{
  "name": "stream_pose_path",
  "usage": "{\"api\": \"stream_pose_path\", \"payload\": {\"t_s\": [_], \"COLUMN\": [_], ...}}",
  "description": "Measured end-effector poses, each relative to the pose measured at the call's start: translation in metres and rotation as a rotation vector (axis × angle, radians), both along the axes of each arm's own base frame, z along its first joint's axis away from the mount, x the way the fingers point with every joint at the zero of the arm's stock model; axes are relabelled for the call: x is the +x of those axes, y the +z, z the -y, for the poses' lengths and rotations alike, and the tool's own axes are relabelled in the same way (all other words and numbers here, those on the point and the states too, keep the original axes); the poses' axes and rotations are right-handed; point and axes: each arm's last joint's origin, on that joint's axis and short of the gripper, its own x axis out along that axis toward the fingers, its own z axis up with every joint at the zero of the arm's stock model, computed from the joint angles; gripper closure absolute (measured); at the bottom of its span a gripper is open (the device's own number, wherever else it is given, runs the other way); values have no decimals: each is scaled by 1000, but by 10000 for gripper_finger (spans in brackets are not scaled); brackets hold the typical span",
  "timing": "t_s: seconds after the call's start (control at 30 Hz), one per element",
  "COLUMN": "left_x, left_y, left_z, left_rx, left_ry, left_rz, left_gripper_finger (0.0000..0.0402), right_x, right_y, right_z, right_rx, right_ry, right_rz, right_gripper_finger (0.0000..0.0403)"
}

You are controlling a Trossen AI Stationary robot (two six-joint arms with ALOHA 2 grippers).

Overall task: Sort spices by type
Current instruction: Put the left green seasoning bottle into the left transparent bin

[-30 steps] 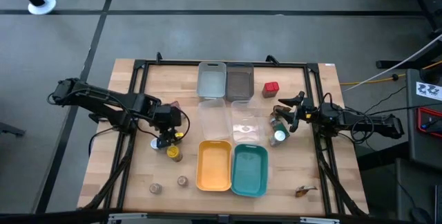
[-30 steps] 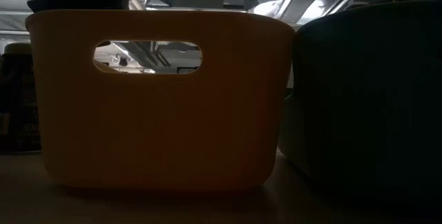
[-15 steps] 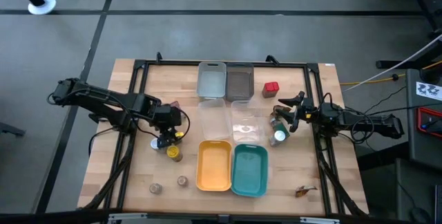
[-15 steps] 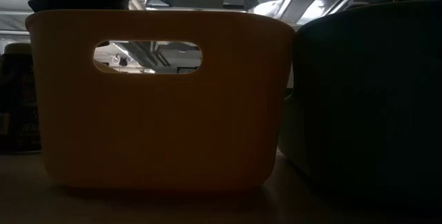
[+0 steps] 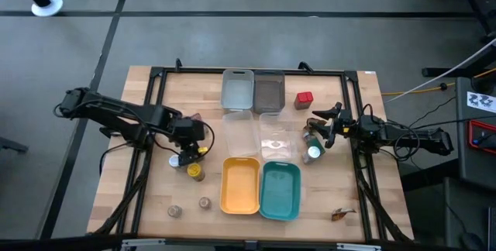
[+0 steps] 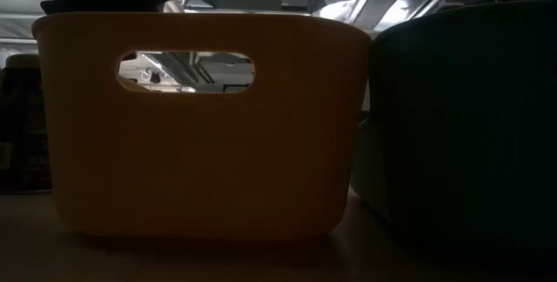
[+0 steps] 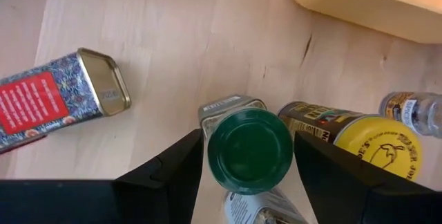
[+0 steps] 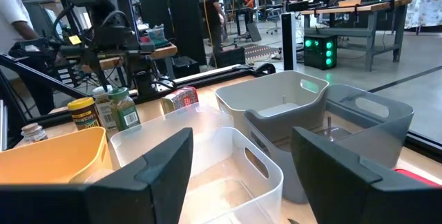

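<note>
1. The left gripper [image 7: 248, 156] is part open over a green-lidded jar [image 7: 249, 150] left of the yellow tray [image 5: 240, 184].
2. The right gripper [image 5: 316, 129] is hanging with fingers spread, right of the clear tray [image 5: 277, 138], above a white-lidded jar [image 5: 313, 153].

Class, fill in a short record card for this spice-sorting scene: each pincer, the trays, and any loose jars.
left pincer: fingers either side of the green-lidded jar; not gripping
right pincer: open, over a white-lidded jar
yellow tray: empty
teal tray: empty
red tin: beside the grey trays
</note>
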Motion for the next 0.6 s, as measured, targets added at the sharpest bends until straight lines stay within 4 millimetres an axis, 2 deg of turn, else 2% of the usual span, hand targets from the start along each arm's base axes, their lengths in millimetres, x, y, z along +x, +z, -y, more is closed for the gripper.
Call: {"api": "stream_pose_path", "payload": {"t_s": [0.23, 0.6], "left_x": [10, 9], "left_y": [-11, -12], "left_z": [9, 12], "left_rx": [3, 23], "left_ry": [-57, -121], "left_rz": [-40, -50], "left_gripper_finger": [191, 191], "right_x": [0, 0], "right_y": [0, 0], "right_z": [0, 0], "right_rx": [0, 0], "right_ry": [0, 0], "right_rz": [-1, 0], "right_gripper_finger": [160, 160]}}
